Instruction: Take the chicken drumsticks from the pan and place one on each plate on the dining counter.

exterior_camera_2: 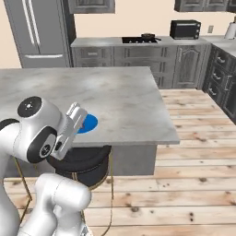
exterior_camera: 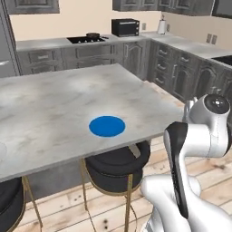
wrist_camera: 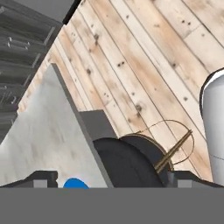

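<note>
Hand (wrist_camera: 109,178) hangs wide open with nothing in it, above the desk (exterior_camera: 54,108) edge and a black stool (exterior_camera: 118,165). Blue plate (exterior_camera: 107,126) lies near the desk's front edge; a pale plate (exterior_camera: 1,152) shows at its left end. Pan (exterior_camera: 93,35) sits on the far cooktop (exterior_camera: 86,39), drumsticks too small to tell

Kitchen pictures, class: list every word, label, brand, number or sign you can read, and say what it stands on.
None can be read. The microwave, fridge, blue plate and dining counter bear no legible text; any marks on the microwave are too small to tell.
</note>
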